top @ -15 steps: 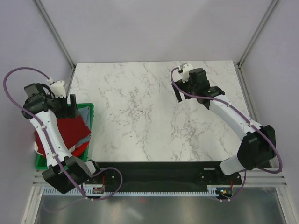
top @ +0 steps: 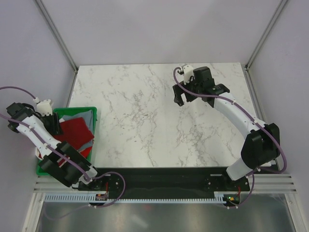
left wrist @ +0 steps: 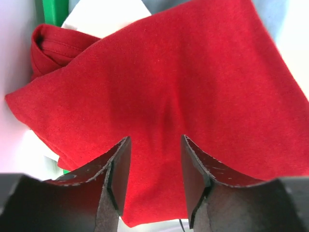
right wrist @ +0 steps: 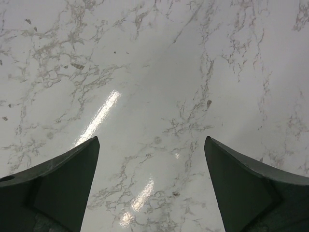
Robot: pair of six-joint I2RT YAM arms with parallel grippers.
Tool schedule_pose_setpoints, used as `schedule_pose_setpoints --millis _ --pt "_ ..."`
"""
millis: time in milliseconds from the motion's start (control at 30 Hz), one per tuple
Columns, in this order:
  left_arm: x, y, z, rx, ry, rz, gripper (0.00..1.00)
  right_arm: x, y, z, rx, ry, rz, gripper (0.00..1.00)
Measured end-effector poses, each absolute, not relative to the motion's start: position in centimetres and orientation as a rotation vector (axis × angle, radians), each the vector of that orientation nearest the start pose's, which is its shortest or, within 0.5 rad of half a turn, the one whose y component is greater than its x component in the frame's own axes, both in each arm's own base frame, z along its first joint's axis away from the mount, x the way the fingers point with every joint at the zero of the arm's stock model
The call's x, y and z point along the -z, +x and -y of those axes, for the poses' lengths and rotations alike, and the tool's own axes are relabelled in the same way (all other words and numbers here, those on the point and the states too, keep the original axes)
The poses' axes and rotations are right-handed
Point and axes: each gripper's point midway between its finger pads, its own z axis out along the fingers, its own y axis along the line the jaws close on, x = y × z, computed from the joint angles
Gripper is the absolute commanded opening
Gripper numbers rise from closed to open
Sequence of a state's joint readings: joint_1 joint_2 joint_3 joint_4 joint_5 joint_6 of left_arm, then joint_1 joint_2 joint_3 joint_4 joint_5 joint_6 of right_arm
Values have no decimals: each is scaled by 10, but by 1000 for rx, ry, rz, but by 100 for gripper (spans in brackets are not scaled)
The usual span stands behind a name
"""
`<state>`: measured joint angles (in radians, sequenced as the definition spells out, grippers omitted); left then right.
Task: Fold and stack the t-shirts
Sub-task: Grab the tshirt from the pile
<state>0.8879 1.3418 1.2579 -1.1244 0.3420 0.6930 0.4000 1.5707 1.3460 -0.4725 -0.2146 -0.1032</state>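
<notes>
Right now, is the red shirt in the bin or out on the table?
In the bin. The red shirt lies inside the green bin, right under the open left gripper.

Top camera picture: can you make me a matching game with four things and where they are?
Things:
1. red t-shirt
2. green bin
3. right gripper
4. left gripper

Places or states:
A. open, over the bare marble table
B. beside the table's left edge
C. lying on top, inside the bin
D. open, pointing down at red cloth

Right pairs: 1-C, 2-B, 3-A, 4-D
</notes>
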Motion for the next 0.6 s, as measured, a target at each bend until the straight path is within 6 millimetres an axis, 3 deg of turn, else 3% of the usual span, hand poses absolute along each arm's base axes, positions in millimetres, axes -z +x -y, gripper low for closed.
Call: schedule_pose_setpoints --millis 400,600 --pt "-143 195 -195 58 -167 -2710 48 -194 384 -212 -476 -747 -2157 98" --pt "-133 197 -198 100 -165 -2737 32 -191 384 -214 -484 -768 -2157 98"
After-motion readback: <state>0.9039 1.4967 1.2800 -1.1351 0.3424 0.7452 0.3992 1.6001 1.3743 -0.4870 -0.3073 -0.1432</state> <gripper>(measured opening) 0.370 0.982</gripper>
